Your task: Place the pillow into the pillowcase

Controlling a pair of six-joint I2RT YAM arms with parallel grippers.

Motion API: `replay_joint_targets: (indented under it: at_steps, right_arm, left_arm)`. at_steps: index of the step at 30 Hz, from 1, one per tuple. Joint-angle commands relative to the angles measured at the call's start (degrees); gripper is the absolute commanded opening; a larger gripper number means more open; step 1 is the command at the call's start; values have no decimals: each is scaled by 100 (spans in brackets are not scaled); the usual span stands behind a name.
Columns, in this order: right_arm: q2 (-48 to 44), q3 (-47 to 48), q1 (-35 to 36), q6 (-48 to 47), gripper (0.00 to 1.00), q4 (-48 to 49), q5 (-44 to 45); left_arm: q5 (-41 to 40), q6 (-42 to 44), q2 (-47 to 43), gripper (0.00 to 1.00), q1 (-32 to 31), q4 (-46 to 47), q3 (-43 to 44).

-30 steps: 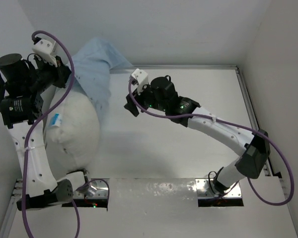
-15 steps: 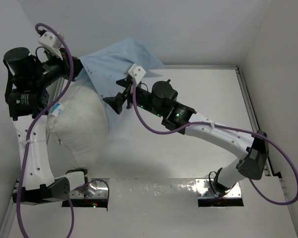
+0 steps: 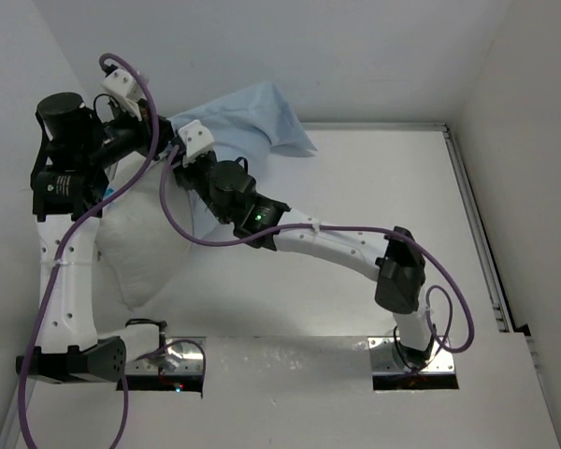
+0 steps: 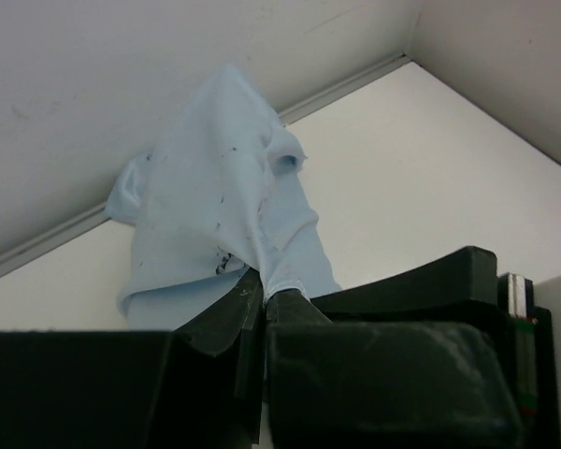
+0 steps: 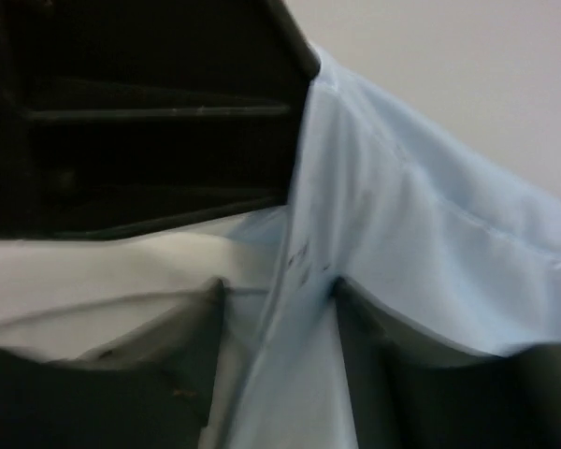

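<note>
Inside the left claw (image 4: 263, 301), the pillowcase (image 4: 215, 187) sits pinched.

Right wrist view. The thin, wrinkled light blue fabric pillowcase (image 5: 402, 243), marked with a few tiny dark specks, slopes from upper centre down to the right edge, a stitched hem line running along it. A fold of it drops between the two dark, blurred fingers (image 5: 182, 365) of the right gripper (image 5: 279, 290), which stand apart on either side of the cloth. Left of the fold lies the plump white fabric pillow (image 5: 103, 281). A black ribbed block (image 5: 140, 112) fills the upper left, its edge touching the pillowcase. Pale grey wall (image 5: 467, 75) behind.
</note>
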Motion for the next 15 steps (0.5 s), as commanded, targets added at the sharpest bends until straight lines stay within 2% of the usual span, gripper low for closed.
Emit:
replay_joint_targets:
  at_steps: [1,2,3,4,6,7,8,9,10,11,12,14,15]
  right_arm:
    - [258,576,-48,-328,35,373,1259]
    - [319,639,-48,-355,24,373,1391]
    - [381,674,-48,-416,5,391,1645]
    - [373,614,-57,-460,0,504,1760]
    - [155,116,-66,-583,0,715,2006]
    - [-4,-210,-127,-566,0,1003,2286]
    - [-205,-570,-197,-453,0,1084,2411]
    - [-451,-1008,-276,61,0,1103,2481]
    - [-1028,-1952,-486,484,0,972,2456]
    - [-1338,-2423,-627,906,0,867,2447]
    - [-1942,-3385,-898,1711,0,744,2464]
    - [-2534,-4322,-1198,2427,0,392,2474]
    - [-2806,-5179,-1461,2944,0,191,2473]
  left_arm:
    - [254,174,-154,0,-201,555,-8]
    - [228,201,-154,0,-236,555,-60]
    - [228,244,-154,0,-272,529,-157]
    - [211,340,-146,0,-437,511,-210]
    - [219,516,-93,0,-770,372,-342]
    - [193,848,-41,18,-947,231,-351]
    - [45,1069,21,44,-1140,65,-325]
    - [-52,1262,169,69,-1525,-285,-299]
    - [-158,1560,214,99,-1677,-436,-298]
    - [-246,1650,267,100,-1765,-534,-298]
    - [-281,1660,302,100,-1784,-578,-316]
    - [-613,1581,242,100,-1784,-465,-316]
    - [-720,1555,206,100,-1784,-412,-316]
